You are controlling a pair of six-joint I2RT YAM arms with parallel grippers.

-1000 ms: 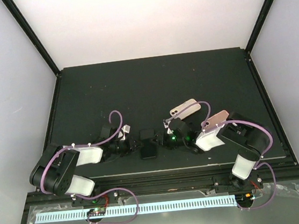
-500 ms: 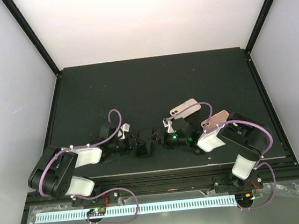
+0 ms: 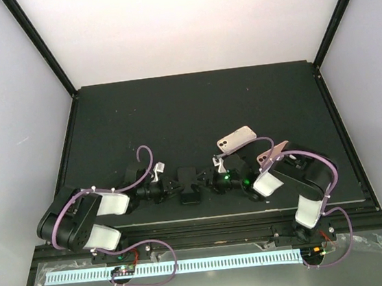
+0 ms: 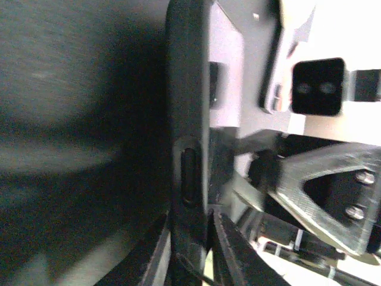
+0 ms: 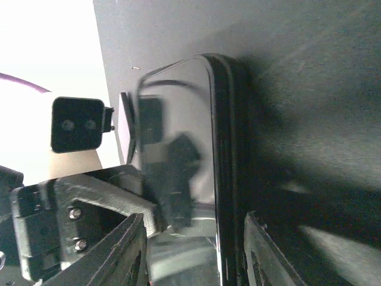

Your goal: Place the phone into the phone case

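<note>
**Top view, left to right.** At near left: left gripper [image 3: 170, 186], pointing right, narrowed to a thin pinch on the phone case [image 4: 189, 119]. In the left wrist view: left fingers [image 4: 156, 262] pressed on either face of the black case's edge, just below the side button [image 4: 190, 179].

At near centre of the table [image 3: 194, 108], between the two grippers and close to the near edge: case and phone [image 5: 178, 137] together. In the right wrist view: glossy screen bordered by the black rim along its top and one long side. Opposite long side too blurred to judge, so seating probably partial or just finishing.

Just right of centre: right gripper [image 3: 203, 179], pointing left, set at middling width around the phone. Right fingers [image 5: 122, 250] flanking it and apparently touching on both sides.

Farther right, flat on the table and apart from the work: far pink handset [image 3: 237, 138] and near pink handset [image 3: 273, 153], the latter tucked against the right arm.

**Hazards from here.**
- Slipping of the thin left pinch, given so little rim inside it; likely result, case peeled back off a corner.
- Squeezing from both ends at once; likely result, soft case bowed and phone popped out.
- Creep of the left fingers onto the side button.
- Release before full seating; likely result, a drop near the table's near edge.
- Sweep of the right arm against the near pink handset.
</note>
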